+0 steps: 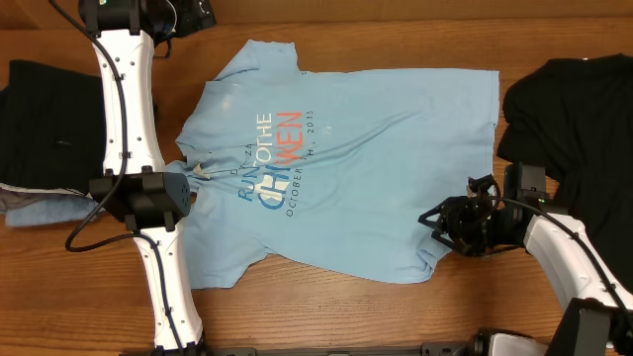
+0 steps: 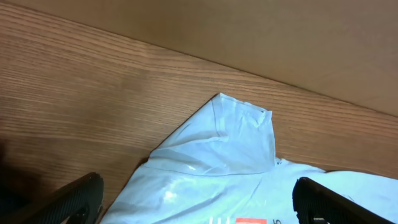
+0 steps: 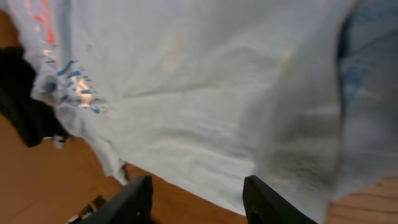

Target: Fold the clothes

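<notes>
Clothes to fold are one light sky-blue T-shirt [image 1: 366, 168] of thin fabric with white, blue and red printed lettering. It lies spread flat in the middle of the brown wooden counter [image 1: 326, 321], collar toward the left edge and hem toward the right edge. At the hem, the right gripper [image 1: 431, 227] has its fingers apart, with the fabric edge just in front of them. Over the shirt, near the sleeve that points to the far edge, the left gripper [image 2: 196, 186] hovers with fingers wide apart, holding nothing. At the far right corner lies a plain black shirt [image 1: 574, 99]. At the left edge lie folded black, grey and dull-blue garments [image 1: 40, 129].
</notes>
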Available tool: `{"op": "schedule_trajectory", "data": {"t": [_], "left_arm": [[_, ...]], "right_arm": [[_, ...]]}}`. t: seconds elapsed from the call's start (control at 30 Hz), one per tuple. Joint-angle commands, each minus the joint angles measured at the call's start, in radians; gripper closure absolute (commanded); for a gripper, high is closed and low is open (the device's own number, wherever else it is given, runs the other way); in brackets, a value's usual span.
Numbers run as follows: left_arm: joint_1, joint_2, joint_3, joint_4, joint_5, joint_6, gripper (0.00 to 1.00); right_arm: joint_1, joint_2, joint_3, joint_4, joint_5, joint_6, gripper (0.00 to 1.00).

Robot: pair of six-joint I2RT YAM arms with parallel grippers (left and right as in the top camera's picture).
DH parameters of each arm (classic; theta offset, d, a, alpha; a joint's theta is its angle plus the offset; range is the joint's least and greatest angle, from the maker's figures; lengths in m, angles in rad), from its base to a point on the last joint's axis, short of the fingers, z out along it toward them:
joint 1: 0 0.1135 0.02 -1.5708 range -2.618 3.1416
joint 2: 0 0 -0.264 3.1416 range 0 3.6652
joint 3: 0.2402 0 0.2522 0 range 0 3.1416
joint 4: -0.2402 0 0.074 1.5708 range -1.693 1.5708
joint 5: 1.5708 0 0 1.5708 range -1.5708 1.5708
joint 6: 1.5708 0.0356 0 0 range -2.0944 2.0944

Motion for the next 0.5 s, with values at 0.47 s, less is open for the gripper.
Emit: {"op": "schedule_trajectory", "data": {"t": [0.47], "left_arm": [[0.004,-0.013,0.014,0.002,0.011,-0.017,0.0]], "right_arm": [[-0.013,-0.002,-0.031,0.008,0.292,0.078,0.76]]}}
